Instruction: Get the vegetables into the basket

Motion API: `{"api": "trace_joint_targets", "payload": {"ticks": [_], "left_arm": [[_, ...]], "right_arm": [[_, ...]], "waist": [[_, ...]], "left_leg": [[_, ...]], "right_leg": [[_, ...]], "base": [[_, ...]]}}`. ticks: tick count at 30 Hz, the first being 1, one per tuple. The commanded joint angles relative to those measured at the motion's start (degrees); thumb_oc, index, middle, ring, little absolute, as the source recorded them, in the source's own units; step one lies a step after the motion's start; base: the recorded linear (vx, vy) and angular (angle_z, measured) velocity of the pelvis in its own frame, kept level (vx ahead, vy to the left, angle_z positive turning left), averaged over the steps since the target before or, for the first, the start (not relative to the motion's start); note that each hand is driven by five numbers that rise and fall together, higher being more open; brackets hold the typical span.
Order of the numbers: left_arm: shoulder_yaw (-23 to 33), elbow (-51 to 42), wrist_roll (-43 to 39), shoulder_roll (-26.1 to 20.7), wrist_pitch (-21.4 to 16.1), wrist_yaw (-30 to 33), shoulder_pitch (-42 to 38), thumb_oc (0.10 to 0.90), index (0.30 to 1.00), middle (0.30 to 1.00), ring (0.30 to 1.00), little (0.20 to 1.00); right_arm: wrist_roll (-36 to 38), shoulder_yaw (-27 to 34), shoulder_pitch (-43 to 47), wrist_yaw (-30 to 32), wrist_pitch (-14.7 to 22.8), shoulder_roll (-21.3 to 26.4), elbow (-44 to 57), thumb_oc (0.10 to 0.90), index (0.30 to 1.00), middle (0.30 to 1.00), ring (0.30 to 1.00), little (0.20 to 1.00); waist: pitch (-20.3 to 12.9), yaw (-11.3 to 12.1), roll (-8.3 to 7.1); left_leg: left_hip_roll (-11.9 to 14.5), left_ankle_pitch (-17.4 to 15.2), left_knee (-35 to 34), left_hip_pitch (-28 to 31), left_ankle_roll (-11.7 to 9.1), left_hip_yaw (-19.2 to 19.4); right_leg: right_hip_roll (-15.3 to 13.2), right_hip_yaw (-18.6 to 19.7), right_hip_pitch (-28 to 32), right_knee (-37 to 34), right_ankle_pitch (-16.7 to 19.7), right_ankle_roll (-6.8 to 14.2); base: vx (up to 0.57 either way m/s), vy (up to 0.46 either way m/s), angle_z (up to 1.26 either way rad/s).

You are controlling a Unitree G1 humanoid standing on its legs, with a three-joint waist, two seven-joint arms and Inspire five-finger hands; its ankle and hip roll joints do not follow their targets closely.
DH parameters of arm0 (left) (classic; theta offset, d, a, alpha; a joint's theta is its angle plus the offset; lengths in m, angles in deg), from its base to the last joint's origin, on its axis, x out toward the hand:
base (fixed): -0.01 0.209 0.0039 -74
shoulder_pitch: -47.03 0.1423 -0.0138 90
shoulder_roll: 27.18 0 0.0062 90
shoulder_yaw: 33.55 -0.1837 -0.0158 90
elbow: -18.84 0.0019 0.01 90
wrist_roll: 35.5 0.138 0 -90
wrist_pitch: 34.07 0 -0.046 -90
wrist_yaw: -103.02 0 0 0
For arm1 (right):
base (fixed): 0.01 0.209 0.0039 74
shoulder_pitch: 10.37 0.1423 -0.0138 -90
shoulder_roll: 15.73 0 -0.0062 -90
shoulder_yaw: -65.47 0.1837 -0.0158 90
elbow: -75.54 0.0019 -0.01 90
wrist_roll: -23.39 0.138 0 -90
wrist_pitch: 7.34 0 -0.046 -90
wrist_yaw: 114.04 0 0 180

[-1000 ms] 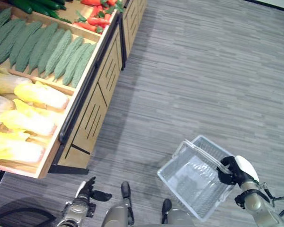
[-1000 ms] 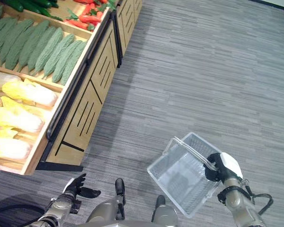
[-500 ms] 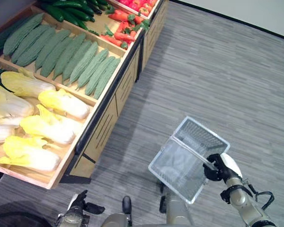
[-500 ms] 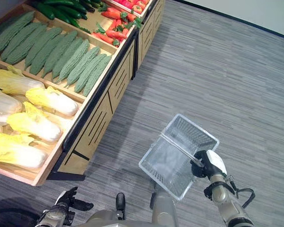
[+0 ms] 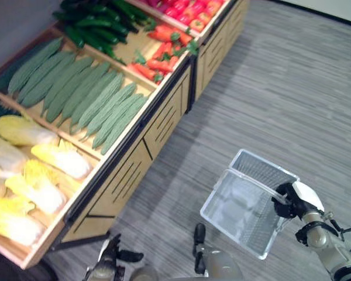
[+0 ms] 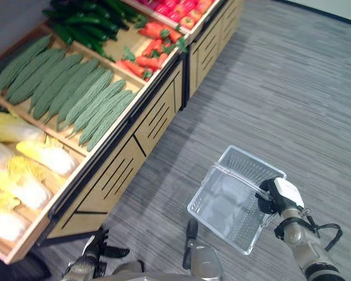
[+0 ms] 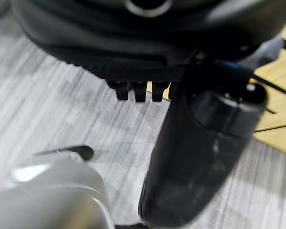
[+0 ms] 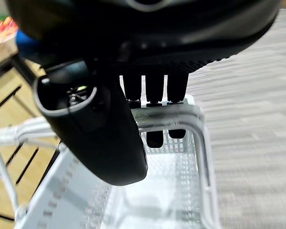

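Note:
A clear plastic basket (image 5: 263, 171) with nothing in it hangs over the floor at the right. My right hand (image 5: 293, 201) is shut on its white handle (image 8: 181, 114), fingers curled round the bar. On the wooden stand to the left lie yellow napa cabbages (image 5: 52, 161), pale green bitter gourds (image 5: 93, 102), dark cucumbers (image 5: 99, 23), carrots (image 5: 158, 61) and red vegetables (image 5: 193, 9). Low by the stand's foot is my left hand (image 5: 109, 259), open and holding nothing.
The stand's slatted wooden front (image 5: 158, 140) with a dark rail along its rim runs diagonally from lower left to upper right. Grey striped floor (image 5: 292, 88) spreads out to the right of it and beyond the basket.
The camera has moved: the stand now stretches further up the picture, with more of its far bins showing. The basket stays in my right hand. My left hand stays low.

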Motion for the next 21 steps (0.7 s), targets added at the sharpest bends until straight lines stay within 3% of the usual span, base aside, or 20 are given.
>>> {"api": "trace_joint_targets", "payload": {"ticks": [1,4,5,6,9,15,16,21], "left_arm": [[-2.24,-1.39,-1.20,-5.25,0.26,1.72,-0.26,0.900,1.000,1.000,1.000,1.000],[-3.17,-1.95,-0.46,-5.31,0.40,2.10,-0.91,0.900,1.000,1.000,1.000,1.000],[-3.04,-1.98,0.24,-5.52,0.59,2.32,-0.96,0.900,1.000,1.000,1.000,1.000],[-2.75,-1.67,0.59,-5.83,0.84,2.35,-0.65,0.900,1.000,1.000,1.000,1.000],[-1.97,-1.29,0.92,-6.08,1.02,2.51,0.37,0.900,1.000,1.000,1.000,1.000],[-1.24,-1.77,0.78,-7.42,0.41,2.70,1.00,0.900,1.000,1.000,1.000,1.000],[-0.73,-1.83,0.30,-8.12,0.08,2.97,0.96,0.900,1.000,1.000,1.000,1.000],[0.07,-1.87,-0.36,-9.38,-0.31,3.60,1.57,0.900,1.000,1.000,1.000,1.000]], "right_arm": [[2.68,5.75,-0.46,4.80,3.54,1.74,7.48,0.400,0.300,0.300,0.300,0.300],[3.01,7.00,-1.94,5.72,3.23,1.14,7.75,0.400,0.300,0.300,0.300,0.300],[2.72,7.61,-2.86,6.17,3.19,0.55,8.82,0.400,0.300,0.300,0.300,0.300],[2.27,7.74,-3.55,6.01,3.12,0.17,9.50,0.400,0.300,0.300,0.300,0.300],[1.58,7.12,-3.25,5.66,2.78,-0.12,9.61,0.400,0.300,0.300,0.300,0.300],[2.09,6.06,-1.13,5.62,2.60,-2.85,7.46,0.400,0.300,0.300,0.300,0.300],[1.80,4.06,1.44,5.63,2.68,-3.67,6.37,0.400,0.300,0.300,0.300,0.300],[2.97,0.87,5.42,6.21,2.87,-5.73,0.29,0.400,0.300,0.300,0.300,0.300]], "waist": [[-0.72,0.16,-2.65],[-1.02,-0.02,-1.73],[-1.26,-0.14,-0.68],[-1.52,-0.14,-0.55],[-1.63,0.42,-0.72],[-1.09,1.87,-2.47],[-0.80,2.37,-3.38],[-1.07,3.24,-4.89]], "left_leg": [[0.97,0.33,-5.14,-1.14,4.48,10.27],[1.21,-0.51,-12.75,-4.57,4.98,16.56],[2.86,2.98,-17.95,-6.52,3.76,20.23],[3.11,3.42,-19.72,-4.72,3.64,20.77],[1.97,2.18,-19.30,-4.00,4.38,18.99],[-0.70,-1.97,-15.83,-4.49,6.49,19.64],[-1.59,-2.03,-15.06,-5.63,7.57,20.27],[-3.15,-2.85,-17.47,-4.26,8.94,20.66]], "right_leg": [[-6.03,1.95,1.03,1.93,-1.72,8.90],[-6.94,-1.90,2.54,1.50,-3.02,9.80],[-6.69,-3.05,4.17,1.98,-4.66,10.45],[-6.80,-3.74,4.98,3.30,-5.73,10.43],[-7.35,-3.43,6.08,4.60,-6.47,10.69],[-10.67,-2.81,6.82,6.33,-5.50,12.22],[-11.60,-3.20,6.19,5.39,-2.54,12.75],[-12.97,-2.02,5.11,6.31,2.24,14.88]], "base": [[0.05,-0.178,0.82],[0.13,-0.079,1.18],[0.37,0.046,1.17],[0.33,0.056,0.94],[0.20,0.108,0.06],[0.12,0.205,-0.05],[-0.02,0.132,0.23],[0.04,0.160,0.04]]}}
